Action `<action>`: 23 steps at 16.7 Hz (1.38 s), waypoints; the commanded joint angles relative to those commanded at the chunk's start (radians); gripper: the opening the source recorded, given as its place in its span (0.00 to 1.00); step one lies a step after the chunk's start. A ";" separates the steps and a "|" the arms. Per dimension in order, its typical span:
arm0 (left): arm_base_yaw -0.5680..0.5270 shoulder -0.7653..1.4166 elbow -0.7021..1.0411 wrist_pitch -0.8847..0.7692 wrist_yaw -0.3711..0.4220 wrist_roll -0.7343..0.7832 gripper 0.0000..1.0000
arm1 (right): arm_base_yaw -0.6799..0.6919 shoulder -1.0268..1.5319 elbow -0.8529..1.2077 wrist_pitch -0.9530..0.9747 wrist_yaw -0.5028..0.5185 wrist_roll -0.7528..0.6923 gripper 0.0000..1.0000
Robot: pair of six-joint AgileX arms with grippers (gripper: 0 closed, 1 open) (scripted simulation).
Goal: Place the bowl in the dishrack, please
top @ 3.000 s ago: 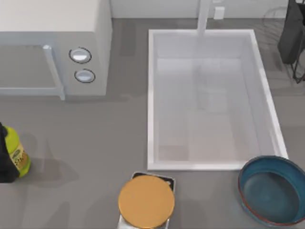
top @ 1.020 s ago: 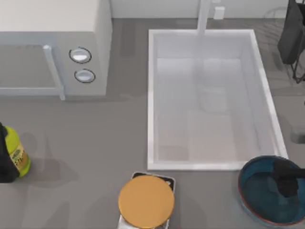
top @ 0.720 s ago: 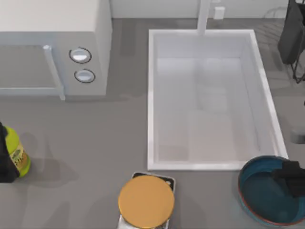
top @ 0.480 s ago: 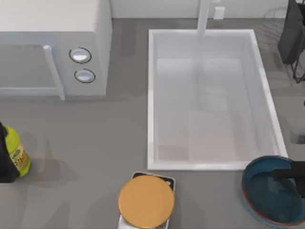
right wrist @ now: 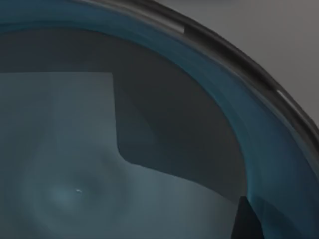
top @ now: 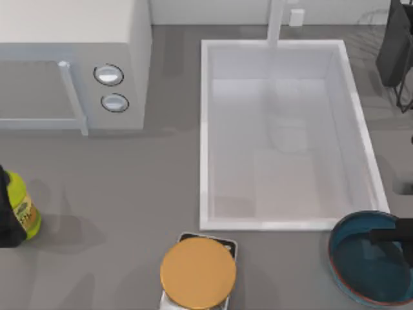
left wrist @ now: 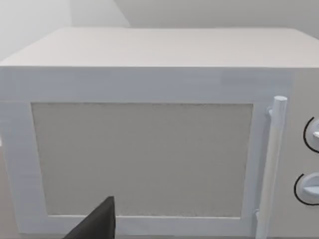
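Beside the sink, at its near right corner, the bowl sits on the counter, well apart from the dishrack at far right. Right gripper reaches over its rim; whether its jaws grip cannot be told. Lifting and carrying seemingly remain. Left arm idles facing the microwave.

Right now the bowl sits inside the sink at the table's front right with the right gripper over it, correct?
Not quite. The bowl sits on the table, outside the sink, just past its front right corner, as the top view shows. The right gripper is over it.
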 joint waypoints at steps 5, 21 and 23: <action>0.000 0.000 0.000 0.000 0.000 0.000 1.00 | 0.000 -0.002 0.037 -0.038 0.001 0.001 0.00; 0.000 0.000 0.000 0.000 0.000 0.000 1.00 | -0.012 -0.118 0.717 -0.833 0.001 -0.014 0.00; 0.000 0.000 0.000 0.000 0.000 0.000 1.00 | -0.012 -0.118 0.717 -0.833 0.001 -0.014 0.00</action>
